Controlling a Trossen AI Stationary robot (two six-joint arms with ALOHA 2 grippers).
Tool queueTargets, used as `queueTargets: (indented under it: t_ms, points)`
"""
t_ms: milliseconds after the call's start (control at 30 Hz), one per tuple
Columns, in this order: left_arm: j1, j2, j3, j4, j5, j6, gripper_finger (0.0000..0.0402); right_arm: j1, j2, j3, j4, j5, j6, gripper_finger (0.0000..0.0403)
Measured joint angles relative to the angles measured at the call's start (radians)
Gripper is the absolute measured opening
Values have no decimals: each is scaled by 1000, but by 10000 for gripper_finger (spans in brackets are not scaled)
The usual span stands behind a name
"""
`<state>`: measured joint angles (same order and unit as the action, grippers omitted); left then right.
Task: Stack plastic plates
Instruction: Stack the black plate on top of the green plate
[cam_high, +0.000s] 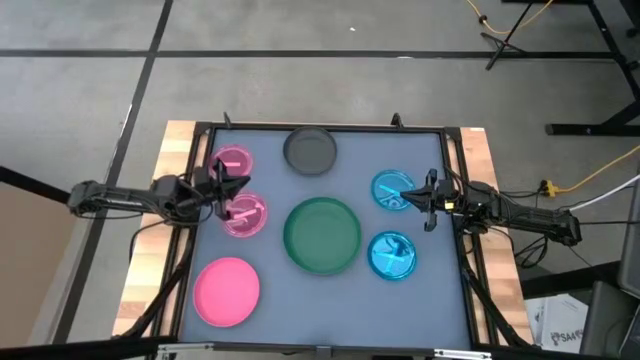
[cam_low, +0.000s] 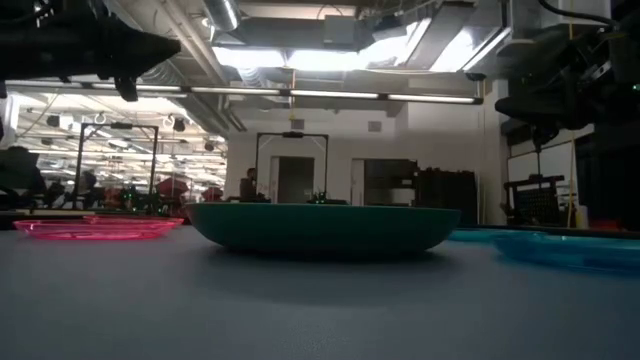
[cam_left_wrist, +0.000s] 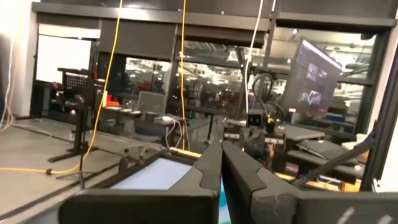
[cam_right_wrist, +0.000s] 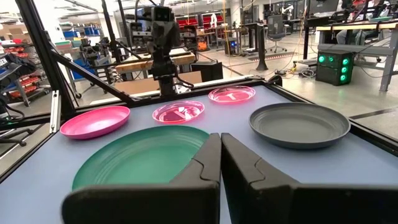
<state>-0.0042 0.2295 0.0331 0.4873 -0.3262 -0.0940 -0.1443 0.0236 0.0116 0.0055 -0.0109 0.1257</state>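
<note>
Seven plastic plates are spread singly, none stacked, across the blue-grey desk (cam_high: 440, 300). At the middle the large dark green plate (cam_high: 322, 235) is laid, the biggest of them. Behind it, at the far edge, the grey plate (cam_high: 310, 151) is placed, and at the near left corner the medium pink plate (cam_high: 227, 292) is found. Two small translucent pink plates (cam_high: 234, 163) (cam_high: 245, 215) are set on the left side, and two small translucent blue plates (cam_high: 392, 190) (cam_high: 392, 255) on the right. The left end effector (cam_high: 240, 196) is held raised between the two small pink plates, clenched on nothing. The right end effector (cam_high: 404, 193) is held over the farther blue plate, likewise clenched and empty.
</note>
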Motion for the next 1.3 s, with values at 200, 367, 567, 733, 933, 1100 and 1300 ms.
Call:
queueTargets:
  t_ms: [200, 367, 567, 733, 933, 1100, 1300]
  points:
    - [0, 93, 72, 1, 3, 0, 5, 0, 0, -1, 7, 3, -2, 5]
    - [0, 218, 140, 1, 3, 0, 5, 0, 0, -1, 17, 36, -2, 5]
    - [0, 370, 193, 0, -36, 63, 5, 0, 0, -1, 21, 66, -2, 5]
    - [13, 436, 203, 0, -39, 83, 5, 0, 0, -1, 24, 94, -2, 5]
    - [72, 479, 203, 1, -109, 47, 5, 0, 0, -1, 25, 108, -2, 5]
    - [130, 540, 203, 1, -128, -14, 15, 0, 0, -1, 28, 147, -3, 5]
    - [218, 624, 235, -3, -97, -54, 79, 0, 0, 0, 27, 158, -3, 5]
